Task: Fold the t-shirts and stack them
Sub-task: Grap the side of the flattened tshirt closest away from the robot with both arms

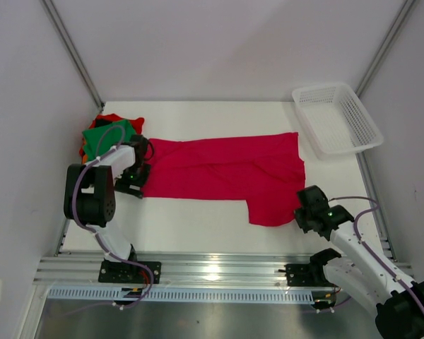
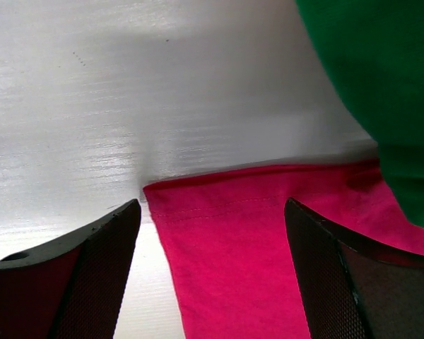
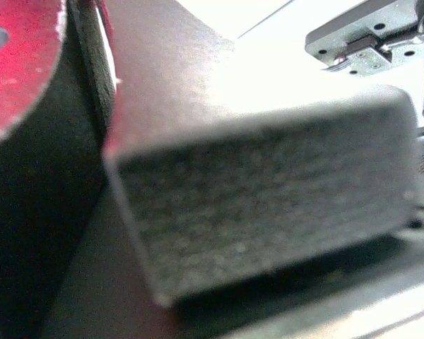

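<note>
A crimson-red t-shirt (image 1: 226, 169) lies spread flat across the table, one sleeve hanging toward the near edge at the right. My left gripper (image 1: 136, 180) is open at the shirt's left edge. In the left wrist view its jaws (image 2: 212, 205) straddle a hemmed corner of the crimson cloth (image 2: 233, 268). My right gripper (image 1: 302, 212) is at that near right sleeve, shut, and the right wrist view shows a thin red sliver in the seam between its pads (image 3: 104, 106). A green t-shirt (image 1: 109, 134) tops a small pile with red (image 1: 116, 118) and orange (image 1: 83, 150) cloth under it.
A white mesh basket (image 1: 336, 116) stands at the back right corner. The green t-shirt (image 2: 381, 85) lies just beyond my left gripper. White walls close in the table on the left and right. The aluminium rail (image 1: 219, 268) with the arm bases runs along the near edge.
</note>
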Robot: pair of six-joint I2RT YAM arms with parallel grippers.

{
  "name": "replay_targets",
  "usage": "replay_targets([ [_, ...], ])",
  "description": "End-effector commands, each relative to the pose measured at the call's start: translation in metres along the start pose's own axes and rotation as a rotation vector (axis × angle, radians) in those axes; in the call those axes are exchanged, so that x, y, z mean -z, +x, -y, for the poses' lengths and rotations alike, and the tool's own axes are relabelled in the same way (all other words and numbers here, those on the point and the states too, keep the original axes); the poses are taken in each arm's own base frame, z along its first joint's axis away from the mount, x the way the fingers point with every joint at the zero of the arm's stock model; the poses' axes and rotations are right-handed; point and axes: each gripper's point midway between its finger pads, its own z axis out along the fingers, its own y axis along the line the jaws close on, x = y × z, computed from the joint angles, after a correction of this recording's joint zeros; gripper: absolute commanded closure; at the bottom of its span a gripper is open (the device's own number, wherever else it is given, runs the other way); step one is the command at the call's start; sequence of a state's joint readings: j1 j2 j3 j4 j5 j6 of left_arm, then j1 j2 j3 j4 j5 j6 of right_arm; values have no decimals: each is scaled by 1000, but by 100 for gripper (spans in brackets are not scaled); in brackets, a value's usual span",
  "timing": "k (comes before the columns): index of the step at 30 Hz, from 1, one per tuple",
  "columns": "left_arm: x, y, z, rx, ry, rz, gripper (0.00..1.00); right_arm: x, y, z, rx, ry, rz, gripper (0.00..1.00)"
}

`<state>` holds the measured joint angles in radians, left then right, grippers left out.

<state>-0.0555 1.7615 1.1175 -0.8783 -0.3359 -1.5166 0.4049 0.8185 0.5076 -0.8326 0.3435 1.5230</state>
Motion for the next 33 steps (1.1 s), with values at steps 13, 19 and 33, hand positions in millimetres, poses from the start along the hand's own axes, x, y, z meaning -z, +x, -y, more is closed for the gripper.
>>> replay_targets([
  [13,4,-4,-9,13,-21,-14,14,9,-10,-16,-50,-53,27,100],
  [19,2,-9,-1,16,-22,-14,14,11,-12,-12,-53,-48,34,100],
  [33,3,-9,7,-8,-33,-24,14,14,-16,-9,-81,-46,38,100],
])
